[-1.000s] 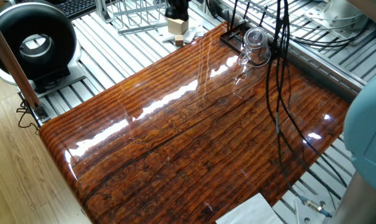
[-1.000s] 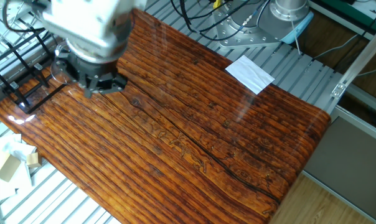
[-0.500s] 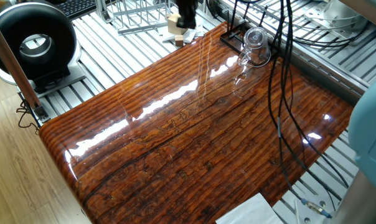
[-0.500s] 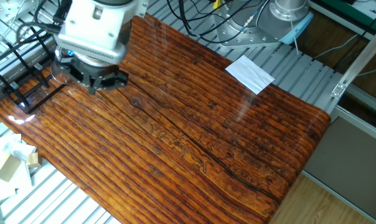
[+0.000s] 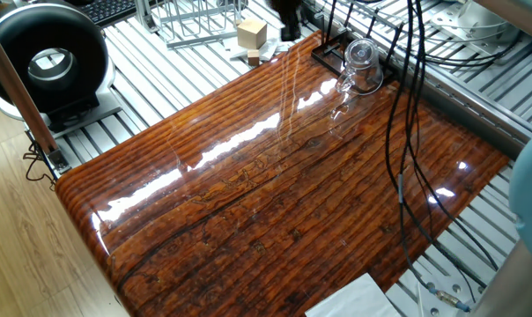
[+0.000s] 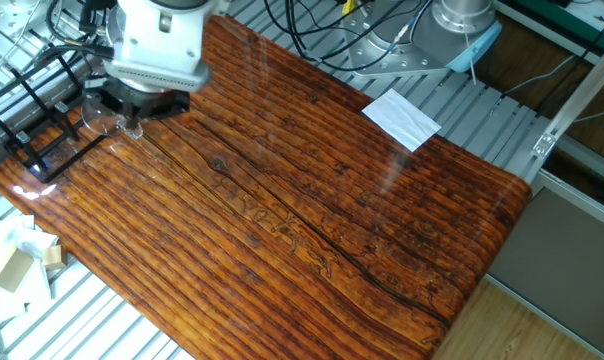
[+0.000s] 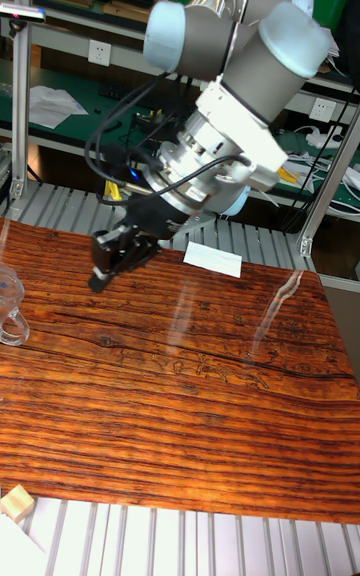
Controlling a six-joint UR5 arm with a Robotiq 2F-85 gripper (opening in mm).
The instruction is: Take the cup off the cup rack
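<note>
The cup point(image 5: 361, 63), a clear glass mug, hangs tilted on the cup rack point(image 5: 329, 48), a black thin-wire frame at the far corner of the wooden table point(image 5: 275, 194). In the other fixed view the cup point(image 6: 100, 118) shows just left of my gripper point(image 6: 134, 108), with the cup rack point(image 6: 32, 125) beyond it. The tall fixed view puts the cup point(image 7: 8, 301) at the left edge and my gripper point(image 7: 103, 276) hovering to its right, above the table and apart from it. The jaws are shut with nothing between them. Only a dark bit of my gripper point(image 5: 289, 12) shows in one fixed view.
A silver wire rack point(image 5: 191, 22) and a wooden block point(image 5: 251, 33) lie behind the table. A black round device point(image 5: 46, 62) stands at the left. Black cables point(image 5: 396, 150) hang over the table's right part. White paper point(image 6: 402, 118) lies at the table's near edge.
My gripper has moved steadily toward the cup and the cup rack, closing some of the gap. The cup and rack have not moved.
</note>
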